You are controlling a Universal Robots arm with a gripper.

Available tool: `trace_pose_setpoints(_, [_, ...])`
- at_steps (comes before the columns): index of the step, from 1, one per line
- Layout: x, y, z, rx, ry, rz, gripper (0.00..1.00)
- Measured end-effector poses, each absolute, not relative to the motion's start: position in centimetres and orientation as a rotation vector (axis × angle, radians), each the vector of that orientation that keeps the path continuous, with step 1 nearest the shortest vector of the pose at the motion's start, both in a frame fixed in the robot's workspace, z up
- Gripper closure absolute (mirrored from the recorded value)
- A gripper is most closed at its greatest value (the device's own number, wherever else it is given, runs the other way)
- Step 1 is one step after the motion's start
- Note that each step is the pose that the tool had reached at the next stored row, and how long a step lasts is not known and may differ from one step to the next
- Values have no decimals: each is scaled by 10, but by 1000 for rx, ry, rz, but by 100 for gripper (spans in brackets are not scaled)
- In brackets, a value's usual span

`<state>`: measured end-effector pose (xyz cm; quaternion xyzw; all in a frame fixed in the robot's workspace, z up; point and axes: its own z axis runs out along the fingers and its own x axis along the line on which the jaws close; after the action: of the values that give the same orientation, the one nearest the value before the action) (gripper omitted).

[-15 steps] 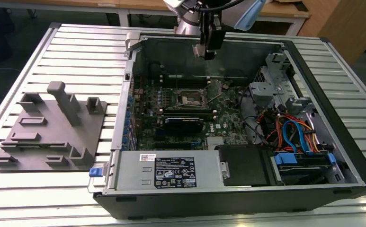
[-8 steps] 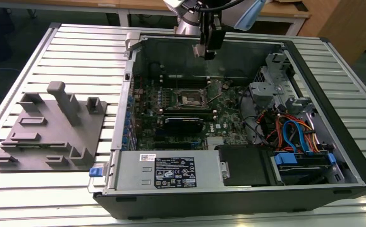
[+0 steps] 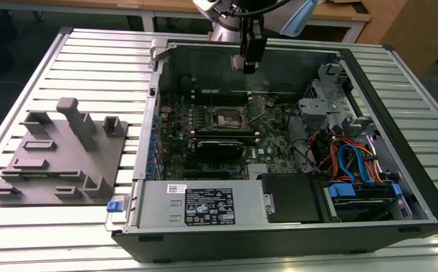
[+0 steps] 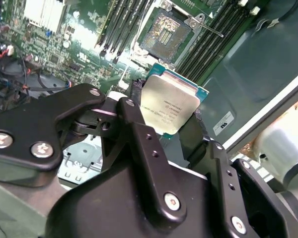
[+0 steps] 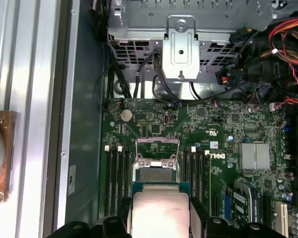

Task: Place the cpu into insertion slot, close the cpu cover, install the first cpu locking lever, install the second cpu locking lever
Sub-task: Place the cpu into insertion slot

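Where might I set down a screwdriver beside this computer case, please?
The slatted table is bare beyond the grey fixture and along its near edge, on the exterior view's left. Inside the case it is crowded with cables.

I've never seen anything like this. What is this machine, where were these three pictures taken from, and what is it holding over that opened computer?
This is one robot arm ending in a gripper, a clamp with fingers. The exterior view comes from a camera standing off the arm, looking down on a slatted metal table. On the table lie an open computer case and, at the exterior view's left, a grey block of holders. The two wrist views come from cameras riding on the arm itself. In both wrist views the gripper is shut on the cpu, a flat silver chip, held above the green circuit board. The insertion slot lies uncovered, with no chip in it yet.
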<state>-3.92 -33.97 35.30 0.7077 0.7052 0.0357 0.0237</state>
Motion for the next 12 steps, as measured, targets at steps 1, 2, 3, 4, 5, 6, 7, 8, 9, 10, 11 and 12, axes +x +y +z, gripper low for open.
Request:
trace_pose_setpoints(1, [-39, -340, 351, 2198, 2174, 110, 46])
trace_pose_setpoints(2, [-40, -340, 349, 2204, 2167, 109, 46])
trace_pose_setpoints(3, [-40, -340, 348, 2208, 2163, 109, 46])
trace_pose_setpoints(4, [-41, -340, 346, 2211, 2160, 109, 46])
trace_pose_setpoints(5, [-41, -340, 344, 2214, 2156, 109, 46])
trace_pose_setpoints(6, [-41, -340, 342, 2217, 2153, 108, 46])
trace_pose_setpoints(7, [-41, -340, 340, 2220, 2150, 108, 46])
trace_pose_setpoints(8, [-41, -340, 338, 2221, 2149, 107, 46])
trace_pose_setpoints(9, [-41, -340, 337, 2222, 2149, 106, 46])
trace_pose_setpoints(10, [-42, -340, 335, 2222, 2149, 106, 46])
trace_pose_setpoints(11, [-43, -340, 333, 2222, 2149, 106, 46])
trace_pose_setpoints(12, [-45, -340, 332, 2222, 2149, 106, 46])
